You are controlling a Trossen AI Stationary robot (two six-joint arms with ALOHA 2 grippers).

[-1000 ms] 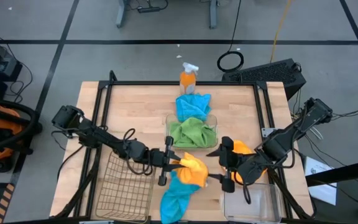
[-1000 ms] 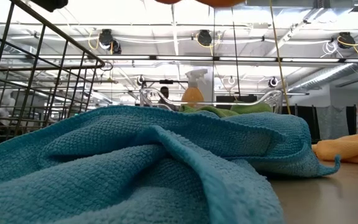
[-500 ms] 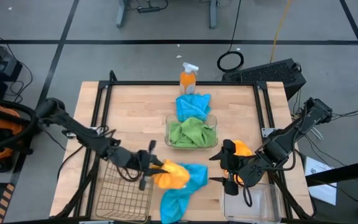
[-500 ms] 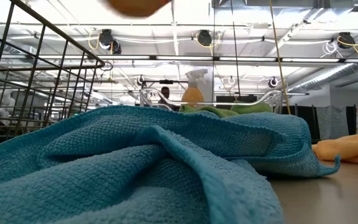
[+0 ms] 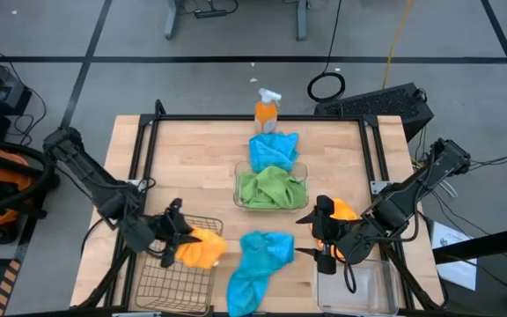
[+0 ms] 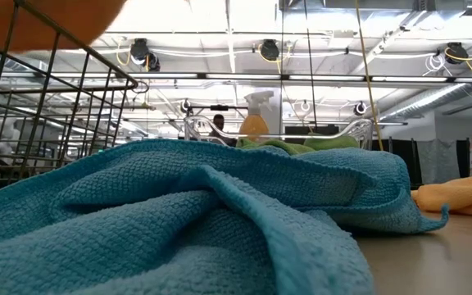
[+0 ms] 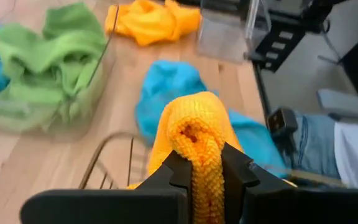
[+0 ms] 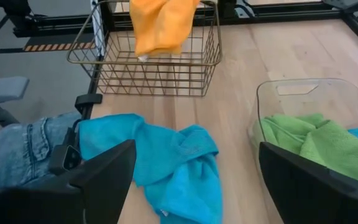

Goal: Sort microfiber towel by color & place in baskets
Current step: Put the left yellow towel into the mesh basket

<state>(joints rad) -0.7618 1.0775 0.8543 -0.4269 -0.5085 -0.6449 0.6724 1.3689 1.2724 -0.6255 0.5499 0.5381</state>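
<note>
My left tool pinches an orange towel above the wire basket; part seems to overhang its rim, so release could drape it outside. My right tool, spread wide, waits beside the clear basket.

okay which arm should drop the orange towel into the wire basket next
The left. Its gripper is shut on the orange towel over the wire basket. The right gripper is open, beside the other orange towel.
</note>
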